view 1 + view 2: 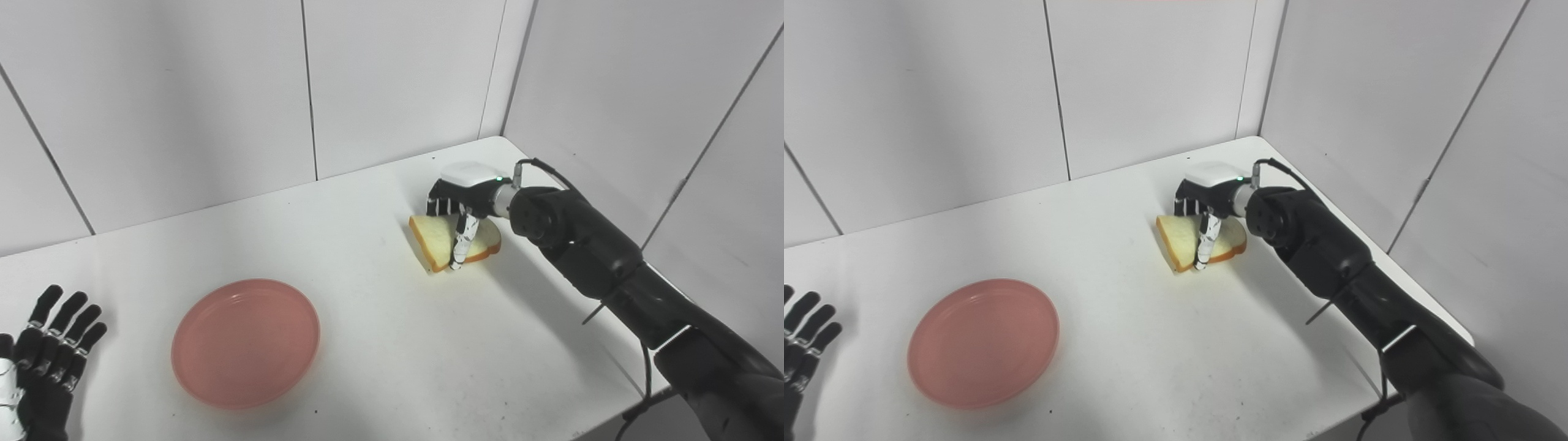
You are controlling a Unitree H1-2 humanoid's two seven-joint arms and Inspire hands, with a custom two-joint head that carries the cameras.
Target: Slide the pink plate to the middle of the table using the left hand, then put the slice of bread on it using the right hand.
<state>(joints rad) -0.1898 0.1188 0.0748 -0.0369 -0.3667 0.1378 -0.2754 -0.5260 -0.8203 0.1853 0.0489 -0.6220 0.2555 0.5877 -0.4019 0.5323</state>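
Note:
The pink plate (245, 342) lies flat on the white table (380, 318), left of the middle and near the front edge. Nothing is on it. My left hand (46, 352) rests at the far left beside the plate, apart from it, fingers spread and open. The slice of bread (436, 240) sits at the back right of the table, tilted with one edge raised. My right hand (463, 197) is closed on it from above: the thumb (460, 244) crosses its pale face and the other fingers curl behind its far edge.
White wall panels (398, 79) close off the table at the back and along the right side, close to the bread. The table's front edge (612, 407) runs at the lower right, under my right arm.

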